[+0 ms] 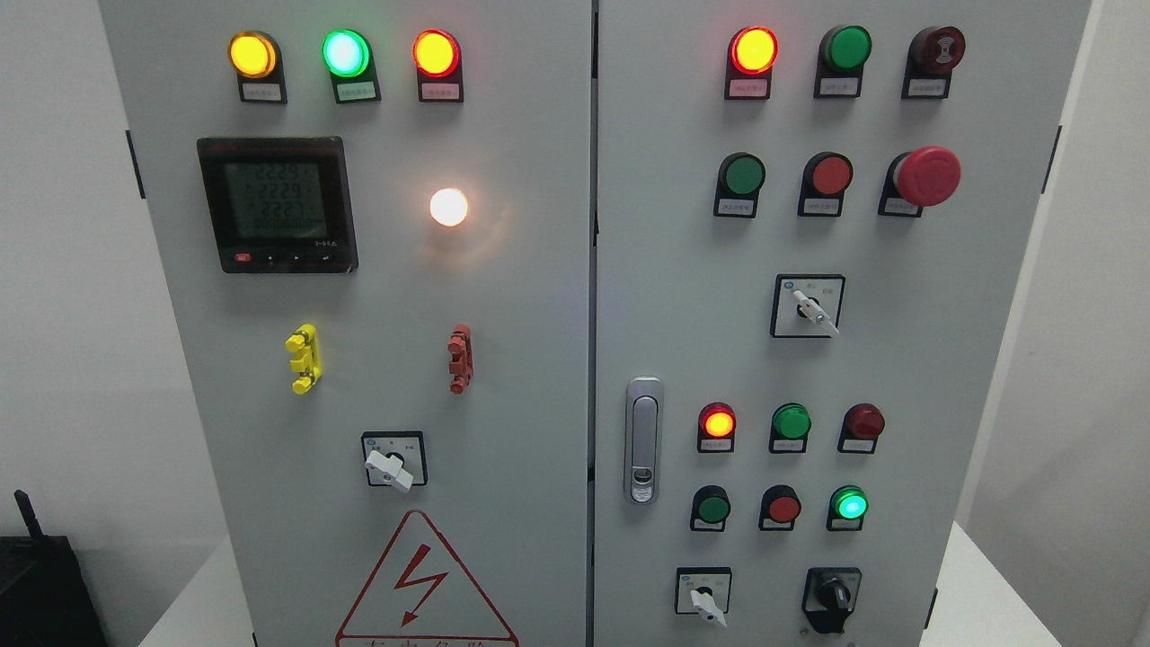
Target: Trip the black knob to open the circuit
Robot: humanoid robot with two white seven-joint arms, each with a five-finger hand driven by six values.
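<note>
Black plastic is what I am after, yet neither of my hands is in the head view, so I cannot tell how their fingers stand or whether they hold anything; I start from nothing and work outward to the panel. The black rotary knob on its black square plate sits at the lower right corner of the right-hand grey steel cabinet door, its pointer hanging downward; just to its left is a white lever selector switch — easy to catch by mistake. Above it glows a small green lit indicator. The risk, as I judge it: the knob lies near the bottom edge of view, so an arm rising from below could hide it; a blind reach might turn the white lever or press a button instead.
</note>
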